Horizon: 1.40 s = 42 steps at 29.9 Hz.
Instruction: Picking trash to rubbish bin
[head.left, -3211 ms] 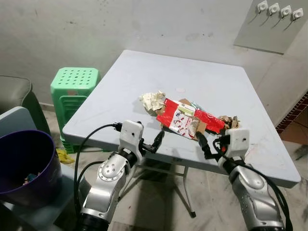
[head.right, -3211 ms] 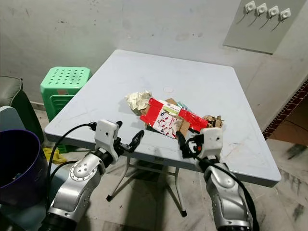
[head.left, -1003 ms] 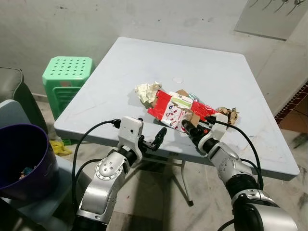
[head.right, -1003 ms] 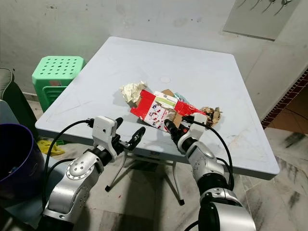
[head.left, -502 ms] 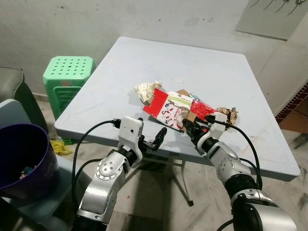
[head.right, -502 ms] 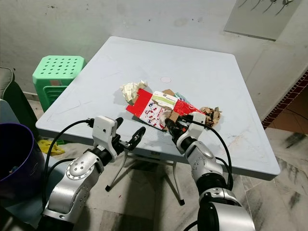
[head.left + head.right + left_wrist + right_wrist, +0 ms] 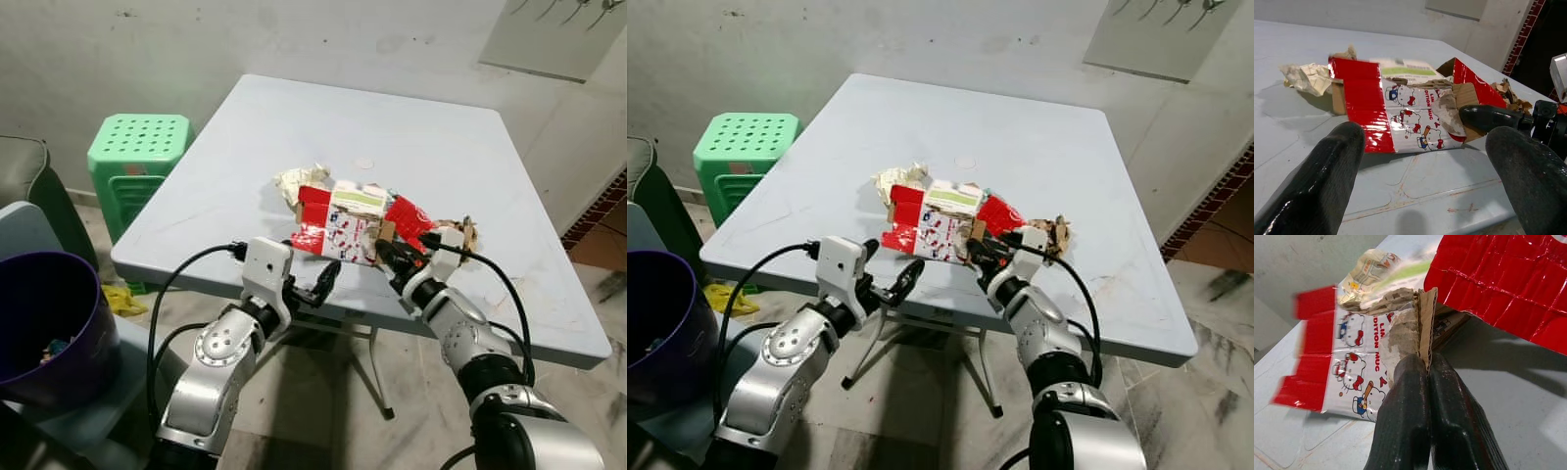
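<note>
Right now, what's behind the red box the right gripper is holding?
Behind the red box, a crumpled paper wad peeks out on the table. A white package with a green stripe shows there too. The right gripper pinches the box's torn edge.

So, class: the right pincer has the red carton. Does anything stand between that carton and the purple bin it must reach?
Yes. The left arm's pincer hovers open beside the table edge, on the way from the red carton, gripped by the right pincer, to the purple bin on the robot's left.
</note>
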{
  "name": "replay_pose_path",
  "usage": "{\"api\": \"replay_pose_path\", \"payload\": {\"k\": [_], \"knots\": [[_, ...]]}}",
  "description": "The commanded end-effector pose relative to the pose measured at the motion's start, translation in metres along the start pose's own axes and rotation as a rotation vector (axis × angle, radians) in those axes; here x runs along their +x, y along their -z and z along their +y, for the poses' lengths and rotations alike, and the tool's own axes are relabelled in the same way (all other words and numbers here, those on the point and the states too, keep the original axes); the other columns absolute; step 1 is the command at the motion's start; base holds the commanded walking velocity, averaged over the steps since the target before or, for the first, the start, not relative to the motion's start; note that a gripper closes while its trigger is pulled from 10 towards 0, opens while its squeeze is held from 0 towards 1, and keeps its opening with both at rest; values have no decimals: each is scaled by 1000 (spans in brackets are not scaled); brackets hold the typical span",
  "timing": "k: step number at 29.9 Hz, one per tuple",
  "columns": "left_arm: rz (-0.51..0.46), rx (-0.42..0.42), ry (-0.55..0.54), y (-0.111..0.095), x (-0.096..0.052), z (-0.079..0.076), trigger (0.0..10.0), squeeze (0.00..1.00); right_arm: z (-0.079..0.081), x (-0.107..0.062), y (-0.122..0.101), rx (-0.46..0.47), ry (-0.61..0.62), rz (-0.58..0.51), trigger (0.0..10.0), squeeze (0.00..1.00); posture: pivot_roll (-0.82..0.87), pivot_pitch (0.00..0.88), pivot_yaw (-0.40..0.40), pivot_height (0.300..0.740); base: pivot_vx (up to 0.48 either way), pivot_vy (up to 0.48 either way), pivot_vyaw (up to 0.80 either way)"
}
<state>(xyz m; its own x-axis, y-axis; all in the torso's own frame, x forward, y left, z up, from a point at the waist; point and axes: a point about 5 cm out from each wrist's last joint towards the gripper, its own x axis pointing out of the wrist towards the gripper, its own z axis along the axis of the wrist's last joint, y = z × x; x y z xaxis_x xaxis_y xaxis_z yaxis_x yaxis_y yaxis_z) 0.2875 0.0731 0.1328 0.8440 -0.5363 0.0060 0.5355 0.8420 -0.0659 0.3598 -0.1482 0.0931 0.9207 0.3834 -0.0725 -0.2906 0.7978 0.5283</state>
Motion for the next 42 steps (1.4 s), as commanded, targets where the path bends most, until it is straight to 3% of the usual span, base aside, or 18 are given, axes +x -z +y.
{"api": "replay_pose_path", "payload": {"k": [1, 7, 10, 11, 12, 30, 42], "knots": [[-9, 12, 17, -3, 0, -2, 10000, 0, -3, -2, -3, 7, 2, -21, 0, 0, 16, 92, -106, 740, 0, 0, 0], [-10, 15, 16, -4, 0, -1, 10000, 0, -3, -2, -6, 3, -4, -39, 0, 0, 16, 91, -105, 740, 0, 0, 0], [-13, 19, 14, -4, 1, 0, 10000, 0, -1, -5, -10, -36, -70, -71, 0, 0, 17, 87, -105, 740, 0, 0, 0], [-14, 21, 13, -5, 2, 0, 10000, 0, 0, -6, -10, -42, -102, -73, 8745, 0, 17, 83, -105, 740, 0, 0, 0], [-15, 23, 11, -5, 2, 1, 10000, 0, 0, -8, -10, -21, -136, -70, 10000, 0, 16, 83, -106, 740, 0, 0, 0], [-29, 37, 9, -8, 6, 3, 10000, 0, 1, -20, -35, -19, -266, -196, 10000, 0, 11, 66, -104, 740, 0, 0, 0], [-43, 42, 8, -11, 11, 5, 10000, 0, 2, -25, -65, 55, -310, -326, 10000, 0, 11, 43, -103, 740, 0, 0, 0]]}}
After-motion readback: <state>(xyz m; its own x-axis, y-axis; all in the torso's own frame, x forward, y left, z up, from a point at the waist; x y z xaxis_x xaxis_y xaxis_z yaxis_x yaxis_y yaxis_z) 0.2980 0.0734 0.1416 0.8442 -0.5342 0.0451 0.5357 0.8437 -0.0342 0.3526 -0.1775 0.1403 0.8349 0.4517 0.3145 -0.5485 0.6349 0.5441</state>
